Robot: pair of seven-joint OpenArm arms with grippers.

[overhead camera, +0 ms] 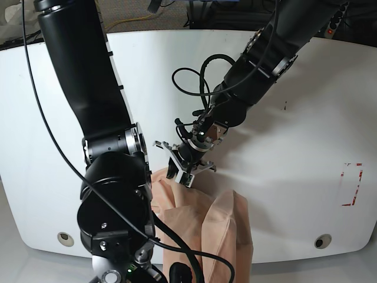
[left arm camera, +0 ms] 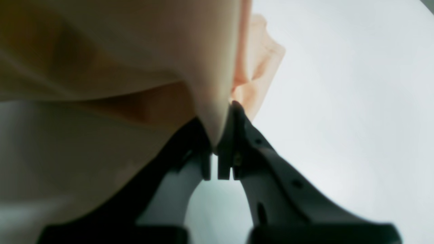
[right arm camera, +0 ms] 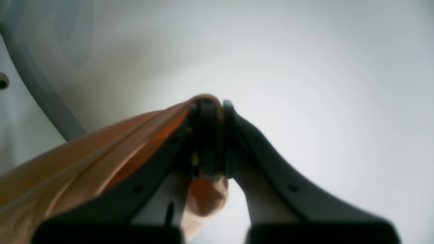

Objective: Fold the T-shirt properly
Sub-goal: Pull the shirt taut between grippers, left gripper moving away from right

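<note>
The T-shirt (overhead camera: 206,236) is soft, peach-pink cloth, bunched up with deep folds and rounded humps. It lies at the front of the white bench (overhead camera: 306,118), near 6 o'clock in the base view. The bench top is smooth and plain, with rounded corners.

The left claw (left arm camera: 222,135) has dark, curved fingers. It is squeezed tight on a fold of the T-shirt, and the cloth rises out from between its tips toward 12 o'clock.

The right claw (right arm camera: 212,101) is also pressed together on the T-shirt. A hem edge runs from its tips toward 8 o'clock, and a small lump of cloth pokes out below.
</note>
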